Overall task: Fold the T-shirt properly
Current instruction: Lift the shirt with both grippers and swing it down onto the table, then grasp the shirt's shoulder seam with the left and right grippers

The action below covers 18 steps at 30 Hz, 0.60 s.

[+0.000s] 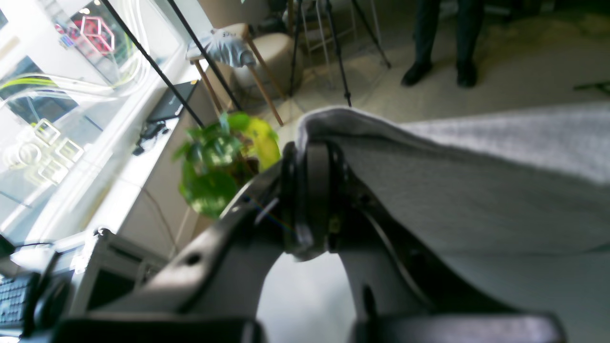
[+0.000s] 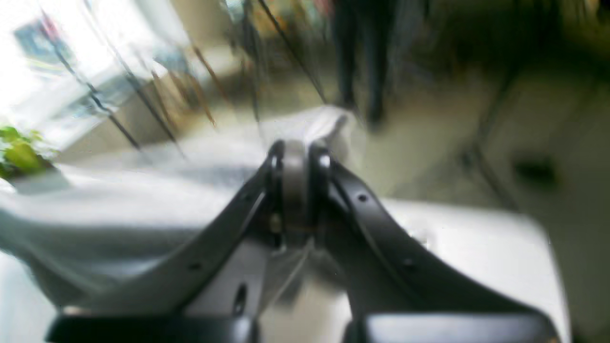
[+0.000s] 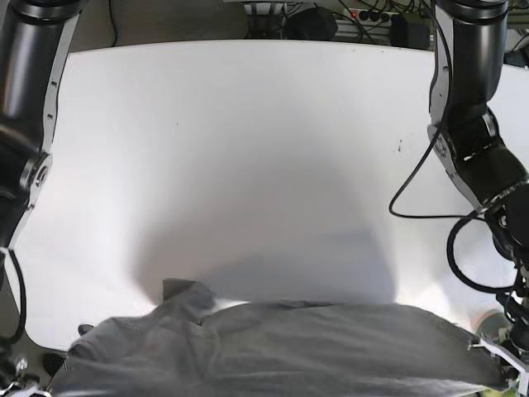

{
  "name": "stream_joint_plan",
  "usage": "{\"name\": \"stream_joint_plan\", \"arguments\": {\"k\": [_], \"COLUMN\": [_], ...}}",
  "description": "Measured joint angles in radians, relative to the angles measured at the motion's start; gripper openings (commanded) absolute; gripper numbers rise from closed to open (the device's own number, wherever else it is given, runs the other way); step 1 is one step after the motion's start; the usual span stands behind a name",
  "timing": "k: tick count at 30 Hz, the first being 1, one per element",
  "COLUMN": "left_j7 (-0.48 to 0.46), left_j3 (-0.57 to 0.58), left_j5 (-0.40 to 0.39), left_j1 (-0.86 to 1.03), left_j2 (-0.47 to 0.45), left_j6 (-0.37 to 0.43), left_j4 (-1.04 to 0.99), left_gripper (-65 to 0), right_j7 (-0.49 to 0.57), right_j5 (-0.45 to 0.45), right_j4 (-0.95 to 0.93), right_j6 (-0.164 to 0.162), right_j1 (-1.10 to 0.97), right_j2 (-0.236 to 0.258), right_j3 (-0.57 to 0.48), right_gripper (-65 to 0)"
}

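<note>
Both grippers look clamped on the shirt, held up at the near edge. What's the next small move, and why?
Probably carry both arms forward over the table. The left gripper and right gripper are each shut on the T-shirt, which hangs bunched at the near edge, with bare tabletop beyond to spread it on.

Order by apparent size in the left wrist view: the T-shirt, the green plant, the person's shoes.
1. T-shirt, largest, though its nearness to the camera exaggerates it.
2. Green plant.
3. Person's shoes, smallest, being far away.
</note>
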Motion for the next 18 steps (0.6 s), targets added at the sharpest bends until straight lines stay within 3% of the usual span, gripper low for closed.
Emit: {"name": "stream_joint_plan", "arguments": {"k": [10,14,18], "left_j7": [-0.011,-0.004,-0.014], "left_j3": [-0.052,-0.086,-0.082], "left_j5": [-0.021,-0.002,-0.011], "left_j1": [0.308,0.401,0.492], "left_j2": [0.01,0.004,0.008], "left_j6": [-0.012,-0.002,-0.008], "left_j4": [0.15,0.169,0.21], "left_gripper": [-65.0,-65.0,-65.0], "right_j7": [-0.002,-0.007,-0.008], "right_j5": [0.01,0.003,0.008], "right_j4": [0.184,0.206,0.24], "right_j6": [0.015,0.004,0.005], "right_j1": [-0.365,-0.474,-0.572], "right_j2": [-0.073,-0.075,-0.115], "right_j3": [0.144,0.187,0.237], "right_gripper": [-62.9,-62.9,-62.9]}}
